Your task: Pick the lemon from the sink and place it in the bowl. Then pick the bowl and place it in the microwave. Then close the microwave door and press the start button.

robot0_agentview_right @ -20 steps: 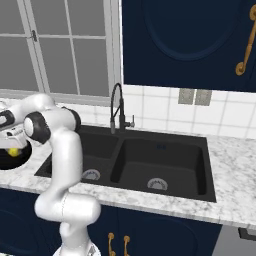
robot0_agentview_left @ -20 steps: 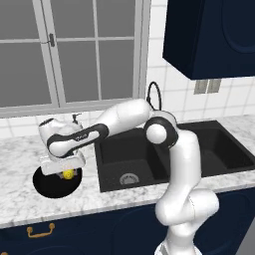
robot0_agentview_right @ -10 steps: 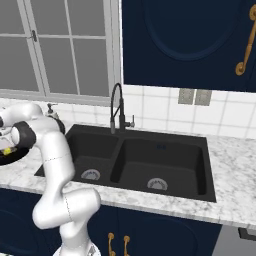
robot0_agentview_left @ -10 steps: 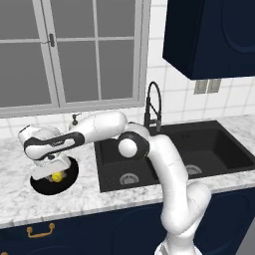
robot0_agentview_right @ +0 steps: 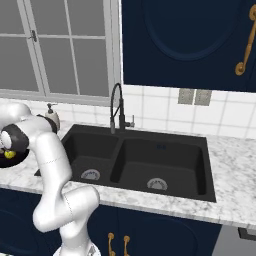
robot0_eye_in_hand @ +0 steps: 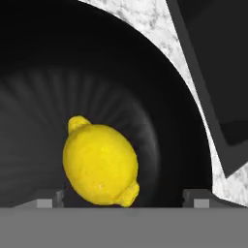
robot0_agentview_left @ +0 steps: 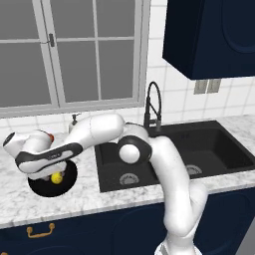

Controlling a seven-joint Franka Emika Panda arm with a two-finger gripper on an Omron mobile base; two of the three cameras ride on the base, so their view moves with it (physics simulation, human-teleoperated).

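While your arm reaches far left over the counter (robot0_agentview_left: pixel 20 199), the gripper (robot0_eye_in_hand: pixel 121 198) sits low inside the bowl (robot0_agentview_left: pixel 69 174) with its fingertips (robot0_eye_in_hand: pixel 48 199) spread wide, one on each side of the lemon (robot0_eye_in_hand: pixel 100 167) and neither clamped on it. You can see the lemon lying on the bowl's floor, near the middle, stem nub pointing up-left in the hand view; from the left base view it shows as a yellow spot (robot0_agentview_left: pixel 57 177) just under the hand. Bowl stands on white-grey marble counter, left of the sink (robot0_agentview_left: pixel 199 149), close to its edge but apart. Sink is black, double basin, silver drains, with a black spring faucet (robot0_agentview_left: pixel 152 107) at the back rim. Behind the counter you have white tile wall and a grey-framed window (robot0_agentview_left: pixel 74 55). A small soap dispenser (robot0_agentview_right: pixel 52 116) sits at the wall by the sink's left corner. Dark navy cabinets hang above (robot0_agentview_right: pixel 185 40) and run below the counter (robot0_agentview_left: pixel 74 234), brass handles on both. A small red-orange bit (robot0_agentview_left: pixel 50 135) shows behind the hand, too hidden to tell what it is.
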